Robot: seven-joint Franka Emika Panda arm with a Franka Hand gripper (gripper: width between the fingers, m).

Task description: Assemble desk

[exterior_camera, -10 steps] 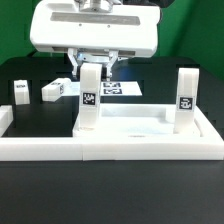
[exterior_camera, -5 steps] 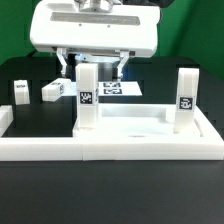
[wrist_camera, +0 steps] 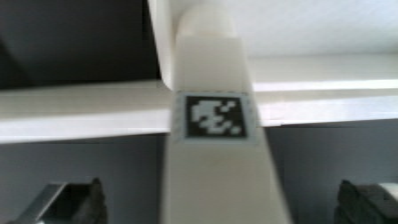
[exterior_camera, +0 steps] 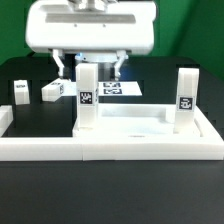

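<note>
The white desk top (exterior_camera: 130, 123) lies flat against the front rail. Two tagged white legs stand upright in it: one at the exterior view's left corner (exterior_camera: 89, 100), one at the right corner (exterior_camera: 185, 100). My gripper (exterior_camera: 91, 67) hangs open just above the left leg, with one finger on each side of its top and not touching it. In the wrist view that leg (wrist_camera: 214, 110) runs between the dark fingertips (wrist_camera: 71, 200), with the gripper (wrist_camera: 222, 208) open around it. Two loose legs sit at the exterior view's left, both lying (exterior_camera: 56, 90).
The long low white border rail (exterior_camera: 40, 148) runs along the front and up both sides. The marker board (exterior_camera: 122, 88) lies behind the left leg, under the arm's white body.
The fingers, close around the left leg's top a second ago, have spread apart and let go of it. The gripper has stayed at the same height. The leg stays upright.
</note>
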